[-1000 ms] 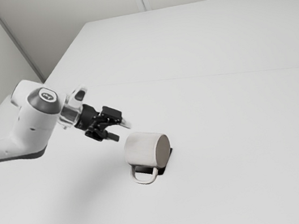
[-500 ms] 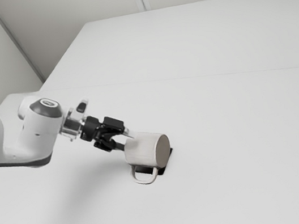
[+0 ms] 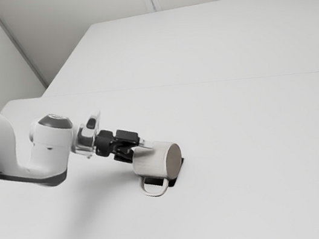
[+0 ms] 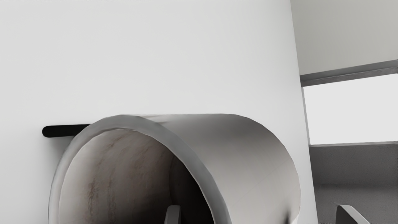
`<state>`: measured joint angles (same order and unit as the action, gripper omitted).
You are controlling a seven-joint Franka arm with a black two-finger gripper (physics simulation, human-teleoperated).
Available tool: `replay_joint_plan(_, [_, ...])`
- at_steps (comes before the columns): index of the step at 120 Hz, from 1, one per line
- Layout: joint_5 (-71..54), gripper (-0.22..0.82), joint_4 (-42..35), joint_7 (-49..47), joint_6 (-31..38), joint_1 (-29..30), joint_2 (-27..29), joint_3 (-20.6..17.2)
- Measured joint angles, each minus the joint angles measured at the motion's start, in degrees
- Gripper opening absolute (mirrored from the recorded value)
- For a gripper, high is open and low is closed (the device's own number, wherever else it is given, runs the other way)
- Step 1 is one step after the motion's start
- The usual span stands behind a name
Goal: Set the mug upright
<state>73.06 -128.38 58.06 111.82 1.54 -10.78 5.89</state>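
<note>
Reaching in from the exterior view's left with the white arm (image 3: 51, 147), out to the mug (image 3: 154, 160) on the white surface (image 3: 246, 160). Lying on its side there, not upright — with its mouth toward the arm, its base toward the exterior view's right, and its handle (image 3: 155, 193) toward the near part of that view. Poised at the mouth end with the hand (image 3: 138, 152) spread, gripping nothing. In the wrist view, seen with one fingertip (image 4: 173, 215) against the mug's dark interior and the other (image 4: 349, 215) past the outside of its wall, well apart, with that wall between them. Can't tell from this whether touching the wall. Visible just beside the mug, partly covered by it: a flat black strip (image 4: 59, 131). Seen past the edge of the surface, a bright white pane (image 4: 351, 115) above dark grey.
</note>
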Motion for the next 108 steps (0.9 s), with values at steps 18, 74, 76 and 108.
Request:
replay_joint_plan(18, [1.90,0.28,-0.11,3.08,-1.02,-0.25,-0.34,-0.08])
replay_joint_plan(74, [3.07,-0.12,0.07,8.75,-2.06,-1.06,3.12,-0.36])
replay_joint_plan(76, [3.07,-0.12,0.09,8.87,-2.05,-1.10,3.31,-0.36])
replay_joint_plan(108, [-1.41,-0.13,3.90,8.75,-1.84,-1.37,6.18,-0.21])
